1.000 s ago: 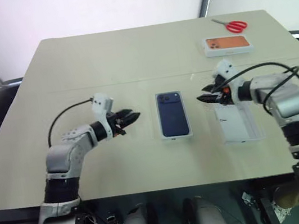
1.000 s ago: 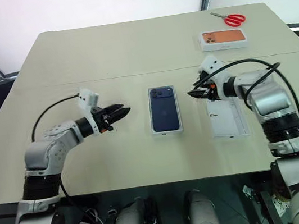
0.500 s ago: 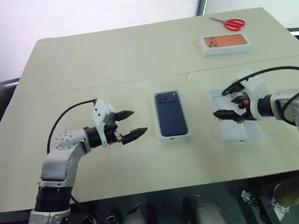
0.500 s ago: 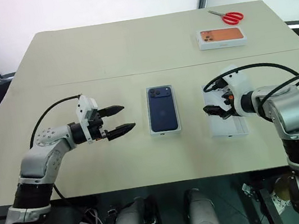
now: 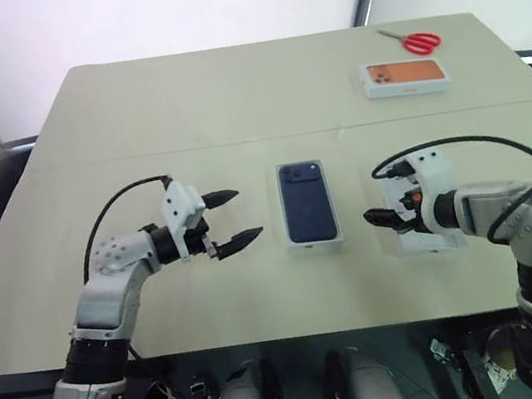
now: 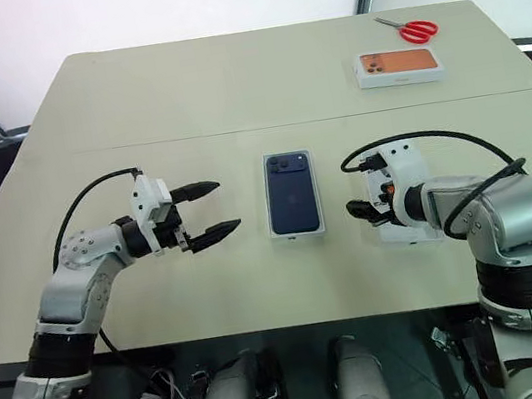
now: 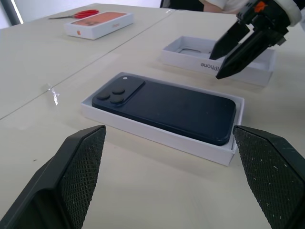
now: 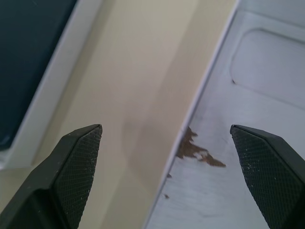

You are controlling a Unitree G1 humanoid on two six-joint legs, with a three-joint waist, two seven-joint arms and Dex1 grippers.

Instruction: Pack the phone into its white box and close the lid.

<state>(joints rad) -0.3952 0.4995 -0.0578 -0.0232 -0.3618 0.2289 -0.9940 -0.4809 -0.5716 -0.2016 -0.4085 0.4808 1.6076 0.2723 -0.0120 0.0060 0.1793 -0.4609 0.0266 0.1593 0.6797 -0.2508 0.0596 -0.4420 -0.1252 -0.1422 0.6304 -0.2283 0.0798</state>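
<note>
1. One step looks done: the phone (image 5: 307, 202) lies in the white box (image 7: 157, 137) at the worktop's (image 5: 229, 94) middle.
2. The lid (image 5: 432, 234) lies inner face up just right of it; closing remains.
3. The right gripper (image 5: 382, 214) hovers at the lid's edge, jaws apart and empty.
4. The left gripper (image 5: 230, 217) waits left of the box, jaws apart too.

The phone (image 5: 307, 201), slim and dark navy with its camera cluster at the far corner, lies flat, back up, inside the white box (image 5: 313, 242), whose rim frames it closely. It sits between the two grippers, just beyond the spread tips of the left gripper (image 5: 232, 217). The lid (image 5: 432, 234), white and open side up, lies directly under the right gripper (image 5: 382, 216), apart from the box.
</note>
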